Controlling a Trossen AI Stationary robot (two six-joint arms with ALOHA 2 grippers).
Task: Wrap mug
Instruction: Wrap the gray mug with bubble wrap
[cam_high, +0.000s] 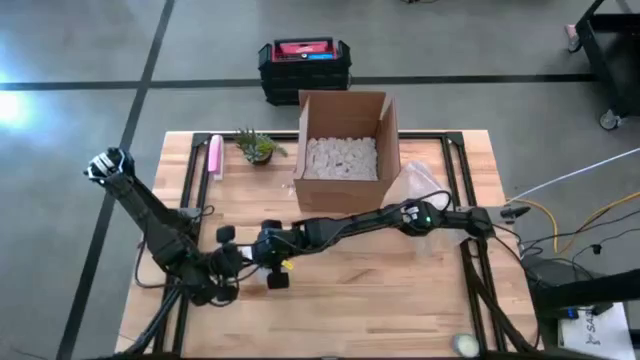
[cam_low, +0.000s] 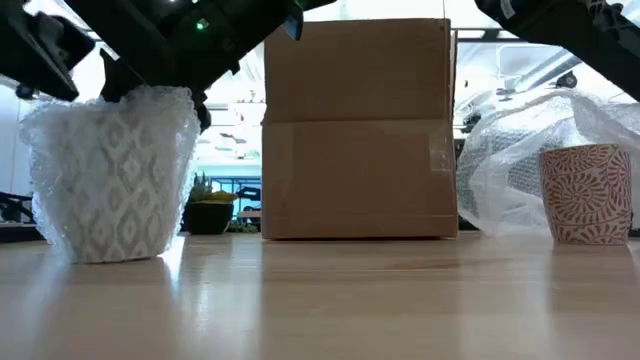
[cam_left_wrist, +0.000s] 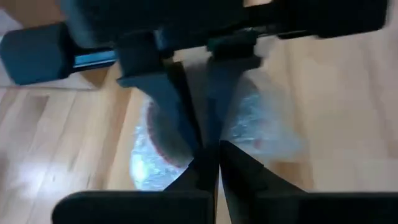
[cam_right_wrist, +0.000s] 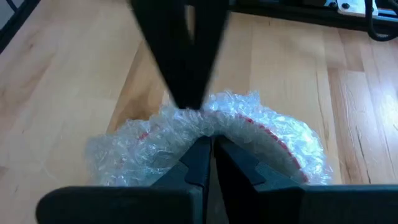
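Left of the tabletop's middle, my left gripper and right gripper meet over the mug, which stands upright swathed in bubble wrap. Both pairs of fingers are pinched closed at the mug's open mouth, with the wrap around its rim. I judge the wrapping nearly done; next the wrap's edge needs tucking in or twisting so it holds. Farther back stand a second, bare mug, loose wrap, then a cardboard box.

Robotics lab: concrete floor, cables, wooden workbench.
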